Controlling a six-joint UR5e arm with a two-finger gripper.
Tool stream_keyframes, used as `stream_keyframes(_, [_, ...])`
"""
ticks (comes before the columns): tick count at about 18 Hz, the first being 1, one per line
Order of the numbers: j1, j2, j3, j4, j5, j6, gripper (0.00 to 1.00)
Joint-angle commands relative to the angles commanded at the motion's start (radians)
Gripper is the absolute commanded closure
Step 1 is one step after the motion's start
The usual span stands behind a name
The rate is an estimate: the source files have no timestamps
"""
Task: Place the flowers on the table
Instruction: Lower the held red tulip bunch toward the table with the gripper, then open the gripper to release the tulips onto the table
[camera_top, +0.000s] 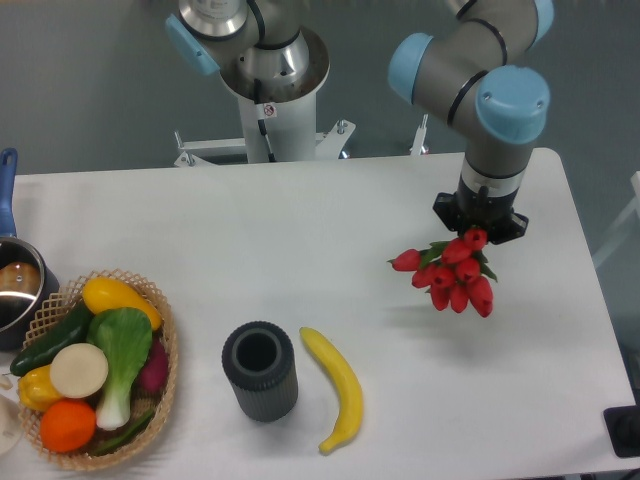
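**Camera view: flowers hang right under the gripper, over bare table**

The table (300, 220) is big and white. The robot arm (480, 80) reaches in from the top right. Its gripper (480, 222) points straight down, and I cannot see its fingers well, but it seems to be pinching the stems, which are hidden.

The flowers (455, 270) hang just below the gripper, on the right side of the table. The red buds fan out down and to the left. I think they are held up a little, because a soft shadow lies under them.

The next move is likely to go a little to the left and keep hold. The cup (260, 370) and banana (338, 388) are well apart, to the left.
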Motion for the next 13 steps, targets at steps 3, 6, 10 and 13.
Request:
stream_keyframes(3, [-0.024, -0.017, -0.015, 0.002, 0.003, -0.002, 0.88])
stream_keyframes(6, [-0.025, -0.020, -0.015, 0.003, -0.001, 0.000, 0.62])
stream_keyframes(10, [-0.018, -0.017, -0.020, 0.003, -0.006, -0.002, 0.00])
stream_keyframes(13, [-0.017, -0.017, -0.018, 0.038, -0.005, -0.002, 0.00])
